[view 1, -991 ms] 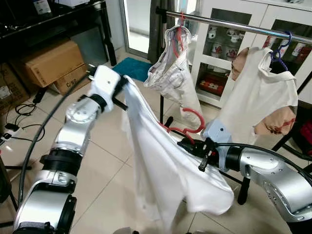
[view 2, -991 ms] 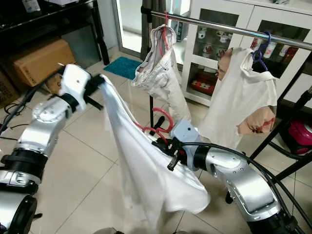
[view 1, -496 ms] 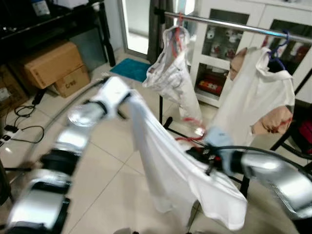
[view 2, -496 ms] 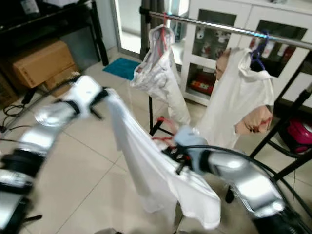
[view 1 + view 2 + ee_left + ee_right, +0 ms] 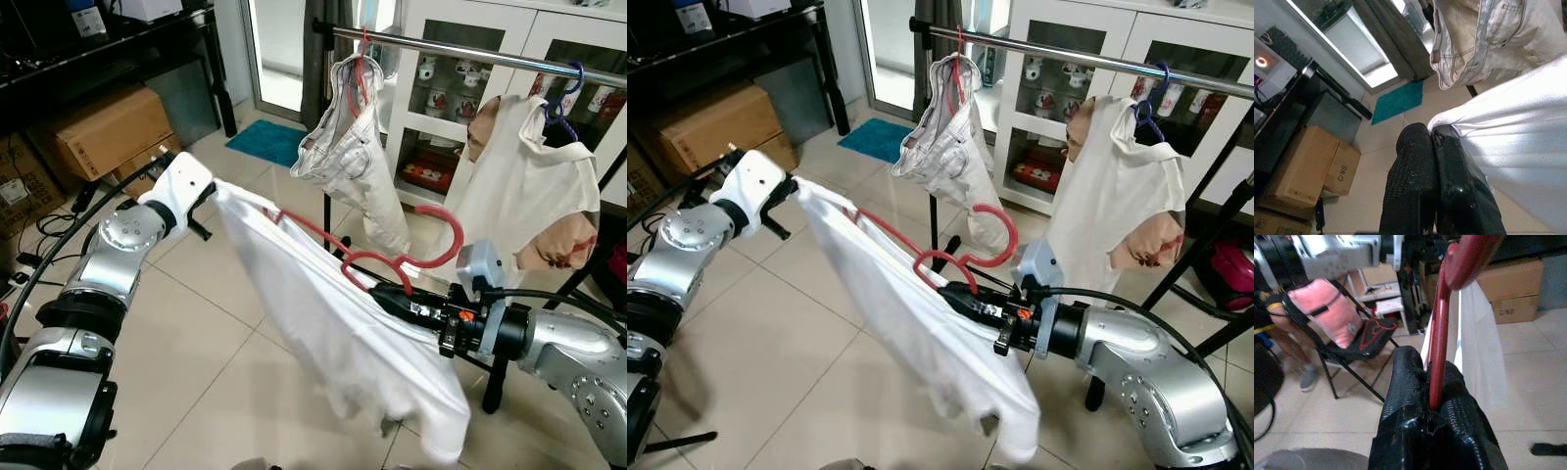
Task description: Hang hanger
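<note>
Right gripper (image 5: 384, 296) is clamped on the red hanger (image 5: 392, 260), its fingers (image 5: 1415, 396) pinching the stem just below the hook, which curls up above them. My left gripper (image 5: 209, 192) is pinched shut on one corner of the white shirt (image 5: 333, 323); the cloth stretches from there down to the right gripper and sags beneath it. Beyond both, up on the metal rail (image 5: 470, 49), hang a pair of pale shorts (image 5: 355, 147) and a white top (image 5: 519, 186).
</note>
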Tool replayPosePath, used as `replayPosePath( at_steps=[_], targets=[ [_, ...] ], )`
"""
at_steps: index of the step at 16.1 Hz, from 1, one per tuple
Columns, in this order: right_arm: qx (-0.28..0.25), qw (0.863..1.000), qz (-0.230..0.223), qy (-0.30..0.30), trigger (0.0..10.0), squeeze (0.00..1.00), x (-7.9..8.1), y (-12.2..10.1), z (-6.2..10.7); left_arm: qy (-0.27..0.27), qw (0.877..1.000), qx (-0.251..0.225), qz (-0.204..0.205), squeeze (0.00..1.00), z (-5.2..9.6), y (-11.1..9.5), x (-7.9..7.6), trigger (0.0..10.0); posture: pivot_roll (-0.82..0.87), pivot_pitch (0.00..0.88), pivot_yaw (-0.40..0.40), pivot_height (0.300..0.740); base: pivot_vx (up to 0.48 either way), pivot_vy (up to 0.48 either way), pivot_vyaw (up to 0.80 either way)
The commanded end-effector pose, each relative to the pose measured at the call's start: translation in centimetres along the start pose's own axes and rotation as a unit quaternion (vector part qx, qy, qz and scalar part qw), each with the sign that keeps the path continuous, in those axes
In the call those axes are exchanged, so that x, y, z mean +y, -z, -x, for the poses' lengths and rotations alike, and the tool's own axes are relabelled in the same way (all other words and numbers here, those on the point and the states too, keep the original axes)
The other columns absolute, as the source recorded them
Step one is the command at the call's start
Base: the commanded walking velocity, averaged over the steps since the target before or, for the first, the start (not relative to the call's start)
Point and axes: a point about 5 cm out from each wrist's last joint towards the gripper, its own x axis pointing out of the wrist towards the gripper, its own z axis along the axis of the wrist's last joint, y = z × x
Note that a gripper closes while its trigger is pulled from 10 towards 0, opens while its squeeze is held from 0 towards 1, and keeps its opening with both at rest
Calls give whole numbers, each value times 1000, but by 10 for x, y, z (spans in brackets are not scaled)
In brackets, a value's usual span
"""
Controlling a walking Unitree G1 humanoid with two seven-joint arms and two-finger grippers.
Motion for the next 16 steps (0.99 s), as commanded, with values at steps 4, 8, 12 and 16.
replayPosePath(
  at_steps=[4, 8, 12, 16],
  targets=[
    [-99, 992, -7, 75, 0, 0, -8, -18, -7, 59, 997, -20, 38, 0, -3, -3, -21, 0, -99, 0, 97, 740, 0, 0, 0],
    [-113, 992, -16, 58, 0, 0, -1, -18, -17, 61, 996, -28, 54, 0, -7, -5, -32, 0, -93, 0, 99, 740, 0, 0, 0],
    [83, 993, 74, 46, 0, 0, -3, 11, -14, 22, 998, -52, -11, 0, -4, -26, 5, 0, -94, 0, 108, 740, 0, 0, 0],
    [185, 976, 110, -5, 0, 0, 0, 26, -4, 23, 997, -56, -39, 0, -1, -37, 26, 0, -89, 0, 106, 740, 0, 0, 0]
  ],
)
